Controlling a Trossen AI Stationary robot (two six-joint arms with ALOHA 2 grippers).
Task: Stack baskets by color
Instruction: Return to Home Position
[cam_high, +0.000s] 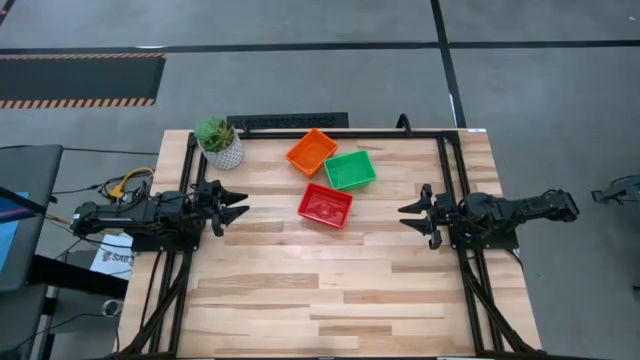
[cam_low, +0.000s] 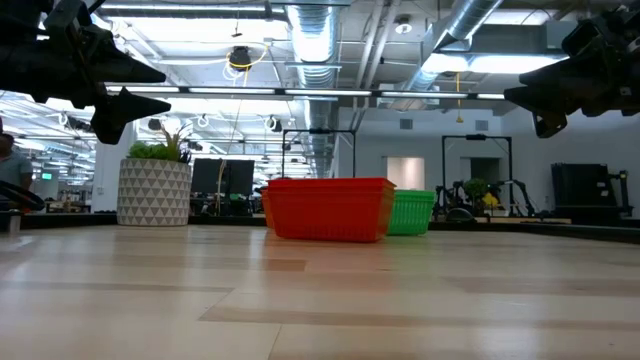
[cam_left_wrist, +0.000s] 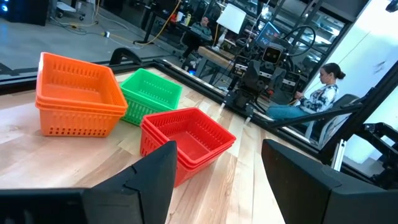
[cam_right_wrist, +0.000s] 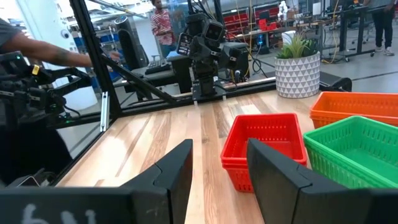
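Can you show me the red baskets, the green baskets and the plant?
red baskets (cam_high: 325, 206): high view, inside floor of the top basket.
green baskets (cam_high: 350, 170): high view, inside floor of the top basket.
plant (cam_high: 214, 132): high view, on its green leaves.

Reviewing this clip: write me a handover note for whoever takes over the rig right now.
Left pincer: open, empty, raised at the table's left side.
Right pincer: open, empty, raised at the right side.
Baskets: orange stack, green stack and red stack clustered together near the plant.
Done: colour stacking looks complete.
Left: probably only parking the arms.
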